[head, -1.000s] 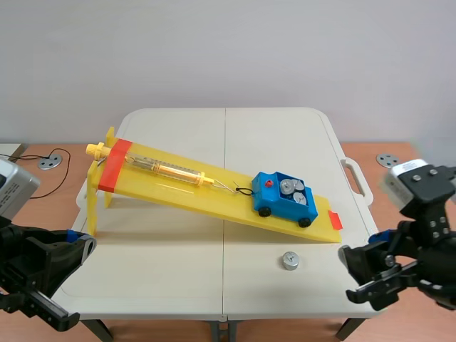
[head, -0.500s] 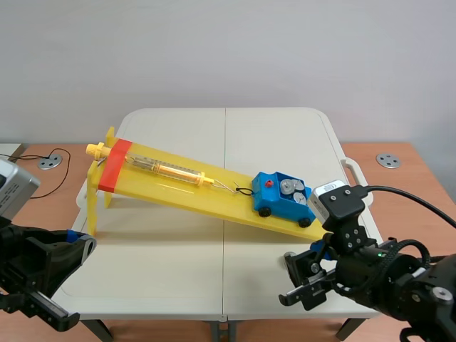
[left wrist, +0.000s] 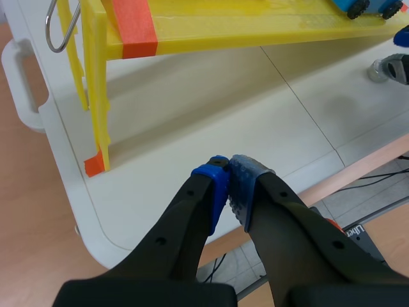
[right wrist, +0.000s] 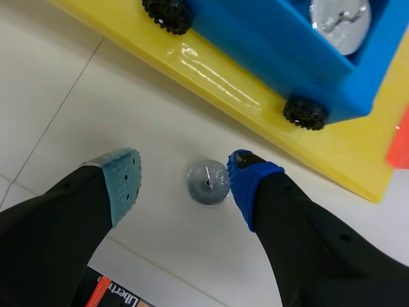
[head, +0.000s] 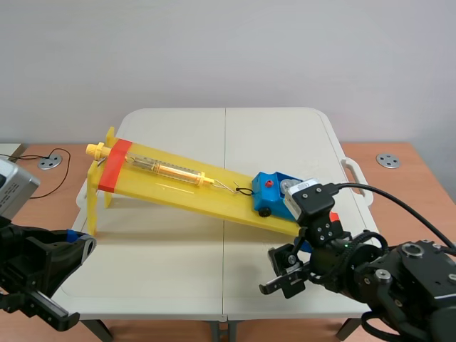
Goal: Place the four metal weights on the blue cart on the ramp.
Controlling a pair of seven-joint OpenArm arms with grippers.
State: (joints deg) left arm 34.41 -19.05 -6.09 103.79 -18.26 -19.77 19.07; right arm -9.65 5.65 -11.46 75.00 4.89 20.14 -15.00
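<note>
Weight (right wrist: 208,183) btwn spread right fingers (right wrist: 124,185), "Libert" label (right wrist: 123,297) near.

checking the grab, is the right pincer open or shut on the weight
Open: the right pincer stands spread, with the weight lying on the table between its pads, nearer the blue one.

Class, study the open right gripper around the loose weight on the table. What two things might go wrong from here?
1. The weight lies off-centre in the right gripper, close to the blue pad; closing may nudge it or grip it poorly.
2. The blue cart stands close by on the sloped ramp; lifting might bump it.
</note>
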